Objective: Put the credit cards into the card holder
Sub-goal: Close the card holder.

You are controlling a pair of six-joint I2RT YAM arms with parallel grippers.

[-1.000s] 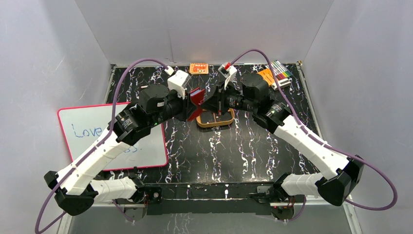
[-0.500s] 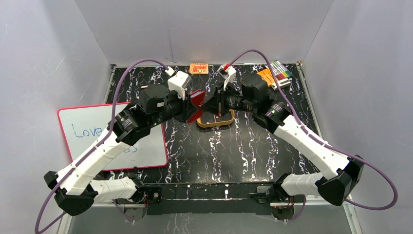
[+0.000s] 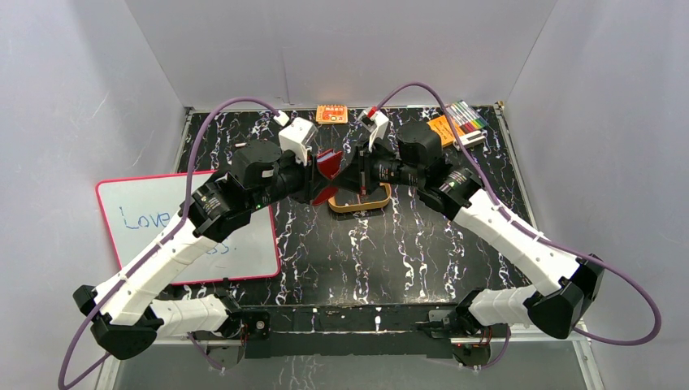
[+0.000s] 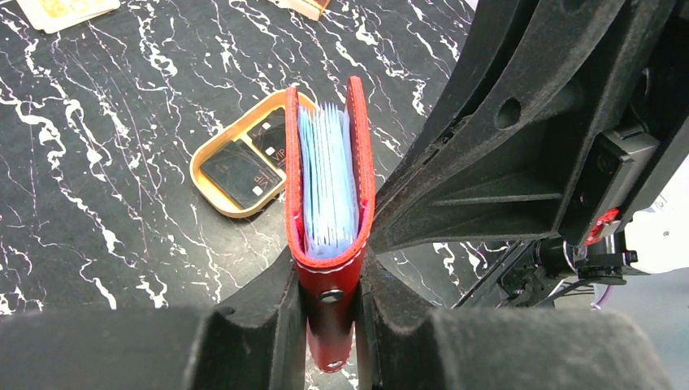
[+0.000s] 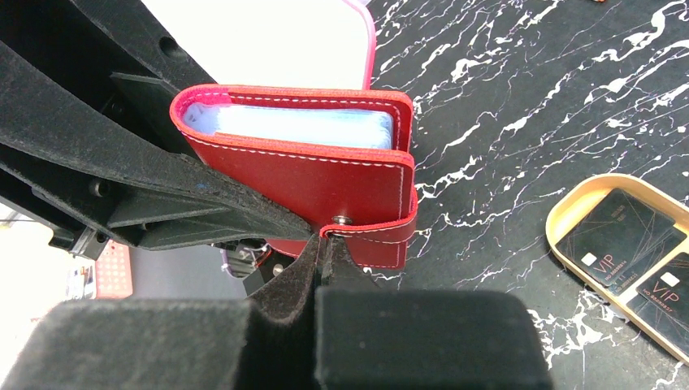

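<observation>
**Left arm.** I find the left gripper [image 4: 329, 284] clamped on the near end of the card holder [image 4: 358, 162] and holding it clear of the table. The holder's long axis runs to 12 o'clock from that claw, mouth outward.

**Right arm.** The right gripper [image 5: 319, 253] has its jaws together, apparently pinching the snap tab.

**Cards.** The dark credit cards [image 5: 621, 236] lie in the tan tray [image 5: 555, 218], near the right claw at about 4 o'clock.

**Judgement.** The right arm is the nearer one to fetch them, once the tab is undone and the covers are spread.
</observation>
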